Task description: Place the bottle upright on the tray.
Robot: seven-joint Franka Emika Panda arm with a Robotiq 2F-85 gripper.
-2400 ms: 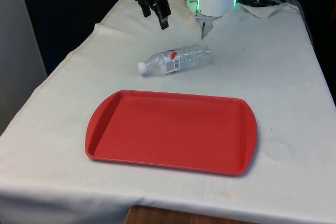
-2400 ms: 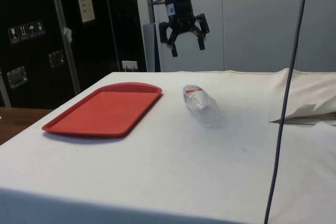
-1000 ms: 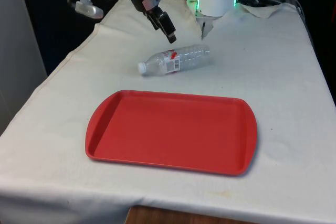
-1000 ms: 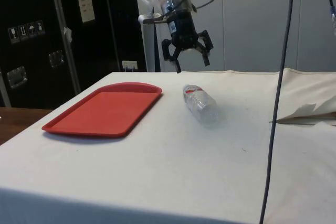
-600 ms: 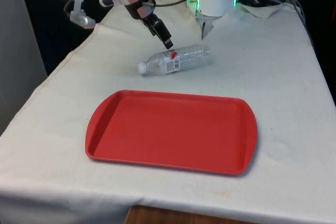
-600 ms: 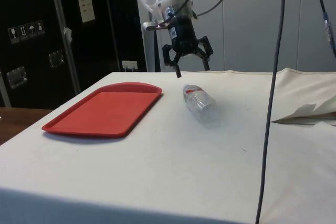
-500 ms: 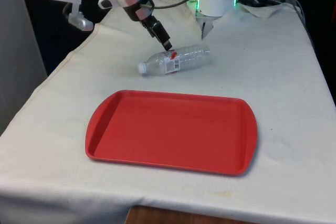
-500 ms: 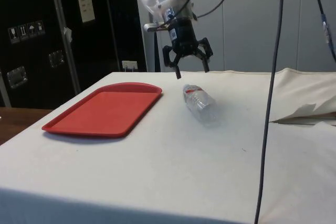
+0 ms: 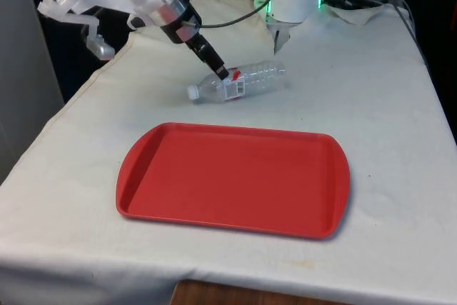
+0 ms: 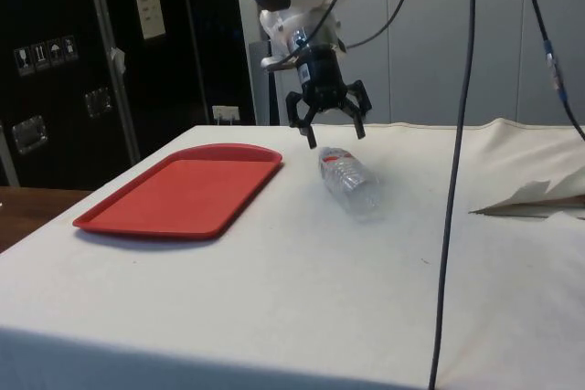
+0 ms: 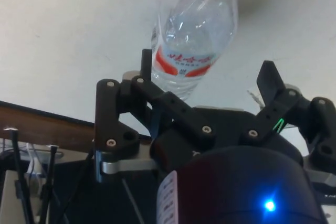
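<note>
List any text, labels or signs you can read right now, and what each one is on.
Bottle label: red and white with dark print, too blurred to read.
Paper sign on the dark cabinet, side view: print too small to read.
Small stickers on the cabinet: pictograms only, no readable words.
Tray: no text.

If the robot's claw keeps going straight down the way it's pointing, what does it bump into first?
Probably the clear plastic bottle, lying on its side on the white cloth. The gripper hangs open just above the bottle's labelled part, fingers either side. Depth is hard to judge, so one finger might touch the cloth beside it instead.
</note>
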